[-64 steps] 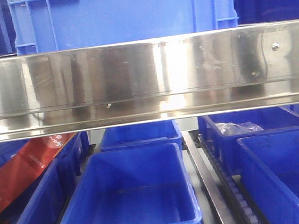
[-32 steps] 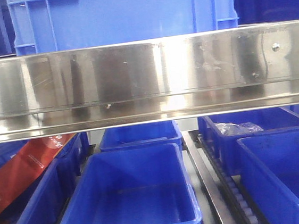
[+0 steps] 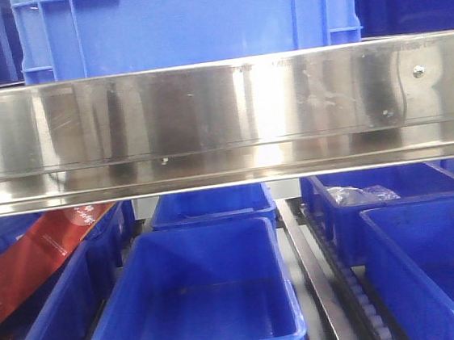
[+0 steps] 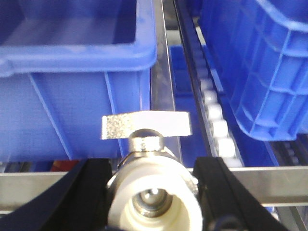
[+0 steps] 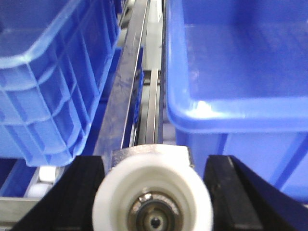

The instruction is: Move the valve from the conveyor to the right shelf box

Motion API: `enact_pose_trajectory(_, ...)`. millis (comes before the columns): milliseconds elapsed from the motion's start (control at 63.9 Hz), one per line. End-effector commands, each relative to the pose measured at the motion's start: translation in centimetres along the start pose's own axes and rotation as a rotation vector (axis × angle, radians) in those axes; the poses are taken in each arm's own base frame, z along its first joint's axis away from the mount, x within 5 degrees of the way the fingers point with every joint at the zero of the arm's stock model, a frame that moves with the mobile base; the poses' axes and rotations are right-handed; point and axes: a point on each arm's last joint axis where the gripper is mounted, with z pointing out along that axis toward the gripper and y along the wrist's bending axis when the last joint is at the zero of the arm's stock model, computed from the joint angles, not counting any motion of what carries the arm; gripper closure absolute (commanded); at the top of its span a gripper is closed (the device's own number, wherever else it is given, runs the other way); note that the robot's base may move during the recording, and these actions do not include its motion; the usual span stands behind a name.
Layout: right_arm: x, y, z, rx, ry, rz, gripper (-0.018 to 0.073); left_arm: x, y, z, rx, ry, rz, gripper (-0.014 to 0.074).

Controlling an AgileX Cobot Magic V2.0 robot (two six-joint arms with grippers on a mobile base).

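In the left wrist view a metal valve [image 4: 153,190] with a white end cap and a flat silver handle [image 4: 146,126] sits between the black fingers [image 4: 89,195] of my left gripper [image 4: 153,202], which is shut on it. It hangs in front of a blue box [image 4: 72,53], near that box's right corner. In the right wrist view my right gripper [image 5: 153,204] is shut on a second valve [image 5: 120,195], white cap facing the camera. It hovers in front of the gap between two blue boxes. The conveyor is out of view.
A polished steel shelf beam [image 3: 222,122] crosses the front view, with a large blue crate [image 3: 187,20] above it. Below stand several blue boxes: middle [image 3: 195,295], right [image 3: 440,261], and back right holding a clear bag [image 3: 363,194]. Roller rails [image 3: 336,280] run between them. A red strip [image 3: 33,255] lies at left.
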Motion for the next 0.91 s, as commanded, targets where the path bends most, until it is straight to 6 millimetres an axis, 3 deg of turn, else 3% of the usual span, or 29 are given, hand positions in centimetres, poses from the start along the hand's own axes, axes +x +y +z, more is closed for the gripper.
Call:
enact_pose_trajectory(0, -0.9, 0.0, -0.5, 0.006, -0.094, -0.002, 0.0727, -0.6, -0.1, -0.4, 0.004, -0.071, -0.006, 0.0707)
enact_pose_trajectory(235, -0.9, 0.0, -0.5, 0.000, -0.096, 0.005, 0.0727, -0.7, -0.1, -0.3, 0.009, -0.074, -0.011, 0.0707)
enact_pose_trajectory(375, -1.9, 0.1, -0.5, -0.006, -0.167, 0.015, 0.0727, -1.5, -0.4, 0.6, 0.049, -0.047, -0.035, 0.0707)
enact_pose_trajectory(594, -5.9, 1.3, 0.2, -0.069, -0.213, 0.005, 0.0727, -5.8, -1.4, 3.0, 0.201, -0.030, 0.023, 0.0707)
enact_pose_trajectory(735, -8.7, 3.3, 2.4, -0.152, -0.210, -0.028, 0.0727, -9.3, -2.7, 5.6, 0.264, -0.040, 0.064, 0.0707)
enact_pose_trajectory(892, -11.5, 6.0, 5.4, -0.236, -0.209, -0.061, 0.0727, -12.6, -5.7, 8.6, 0.352, -0.042, 0.132, 0.0707)
